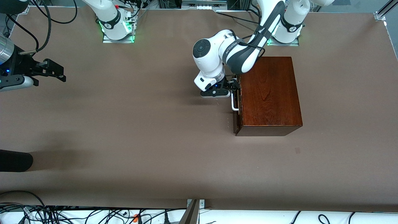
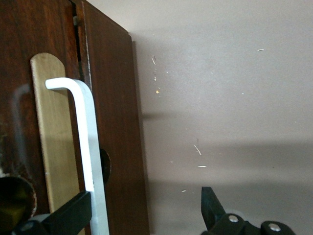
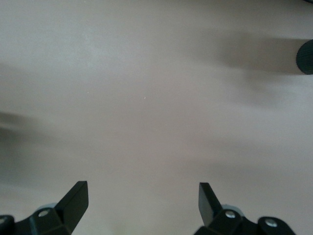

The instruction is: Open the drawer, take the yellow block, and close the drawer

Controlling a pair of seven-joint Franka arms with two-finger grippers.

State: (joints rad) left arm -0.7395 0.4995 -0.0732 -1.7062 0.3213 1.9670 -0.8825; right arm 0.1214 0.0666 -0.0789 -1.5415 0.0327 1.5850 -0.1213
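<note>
1 white handle fronts the dark, seemingly shut drawer.

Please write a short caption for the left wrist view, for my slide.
Left gripper open at the drawer, one finger touching its white handle.

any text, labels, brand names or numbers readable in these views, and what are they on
Nothing can be read.
Left arm: dark lettering on its white link, too small to read.
Round marks on the arm bases: symbols, not legible text.
Wooden box, its drawer handle and the table: no text.
Wrist views: none.
</note>
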